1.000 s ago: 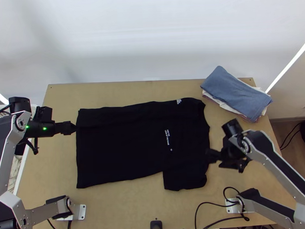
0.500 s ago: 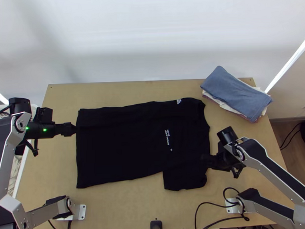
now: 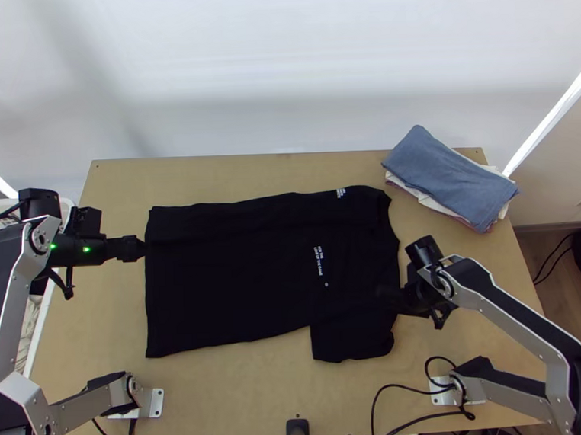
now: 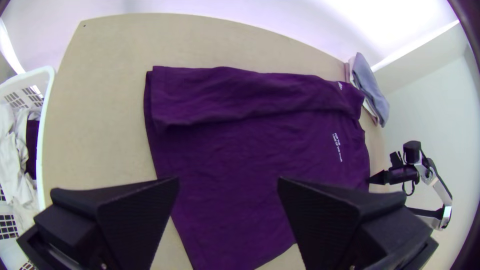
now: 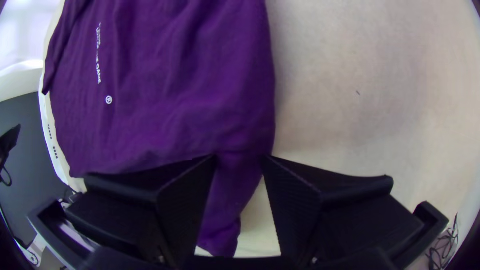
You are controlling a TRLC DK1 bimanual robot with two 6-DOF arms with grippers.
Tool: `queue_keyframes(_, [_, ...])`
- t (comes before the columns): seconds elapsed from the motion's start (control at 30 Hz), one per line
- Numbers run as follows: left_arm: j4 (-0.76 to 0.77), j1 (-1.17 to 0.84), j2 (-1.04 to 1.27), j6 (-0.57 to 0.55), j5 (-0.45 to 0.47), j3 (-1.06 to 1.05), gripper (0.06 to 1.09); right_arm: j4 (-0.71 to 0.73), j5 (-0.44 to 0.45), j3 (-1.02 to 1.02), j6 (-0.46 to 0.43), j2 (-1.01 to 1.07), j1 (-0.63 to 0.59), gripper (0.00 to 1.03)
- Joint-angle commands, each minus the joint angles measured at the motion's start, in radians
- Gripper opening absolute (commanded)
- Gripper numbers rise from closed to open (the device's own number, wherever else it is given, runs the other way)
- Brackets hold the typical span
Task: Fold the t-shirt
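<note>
The dark t-shirt [image 3: 232,280] lies on the table, hem at the left and neck at the right. Its far side is folded over lengthwise, as the left wrist view shows on the shirt [image 4: 240,150]; the near sleeve [image 3: 352,341] sticks out toward the near edge. My left gripper [image 3: 142,247] is at the hem's left edge, and its fingers stand apart in the left wrist view, gripper [image 4: 228,182]. Over the shirt's neck end, beside the near sleeve, is my right gripper [image 3: 383,293]. The right wrist view shows this gripper [image 5: 239,159] open above the cloth.
A stack of folded cloths [image 3: 449,174] lies at the table's far right corner, a blue one on top. A white basket [image 4: 46,115] holding clothes stands beside the left edge. Bare tabletop [image 3: 243,387] runs along the near side, with cables at the lower right.
My right gripper has moved left, farther over the shirt's neck end. The left arm has hardly moved, and the shirt lies as before.
</note>
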Motion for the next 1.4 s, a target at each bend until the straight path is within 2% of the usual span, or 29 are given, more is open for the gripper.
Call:
queue_keyframes(0.0, [-0.057, -0.006, -0.015, 0.062, -0.013, -0.015, 1.01, 0.024, 0.008, -0.017, -0.027, 0.039, -0.015, 0.3])
queue_keyframes(0.07, [-0.127, -0.006, -0.008, 0.151, -0.056, -0.03, 1.01, 0.069, 0.04, -0.027, -0.05, 0.036, -0.019, 0.04])
queue_keyframes(0.2, [-0.261, -0.02, 0.002, 0.326, -0.2, -0.102, 1.01, 0.069, 0.054, -0.023, -0.061, 0.013, -0.017, 0.03])
queue_keyframes(0.37, [-0.384, -0.144, -0.028, 0.375, -0.405, -0.248, 1.01, 0.064, 0.054, -0.027, -0.064, -0.014, -0.019, 0.03])
queue_keyframes(0.57, [-0.34, -0.242, -0.043, 0.367, -0.415, -0.372, 1.0, 0.064, 0.054, -0.016, -0.063, -0.014, -0.019, 0.03])
queue_keyframes(0.83, [-0.16, -0.282, 0.051, 0.314, -0.427, -0.498, 0.66, 0.063, 0.054, -0.02, -0.063, -0.028, -0.019, 0.03])
queue_keyframes(1.0, [-0.12, -0.283, 0.095, 0.307, -0.427, -0.523, 0.63, 0.061, 0.054, -0.025, -0.061, -0.037, -0.019, 0.03])
queue_keyframes(1.03, [-0.117, -0.285, 0.097, 0.307, -0.427, -0.527, 0.56, 0.061, 0.054, -0.025, -0.061, -0.04, -0.019, 0.03])
queue_keyframes(1.13, [-0.093, -0.286, 0.11, 0.306, -0.427, -0.541, 0.12, 0.058, 0.054, -0.025, -0.061, -0.043, -0.02, 0.03])
queue_keyframes(1.37, [-0.094, -0.239, 0.115, 0.338, -0.431, -0.547, 0.1, 0.043, 0.057, -0.028, -0.089, -0.063, -0.068, 0.03])
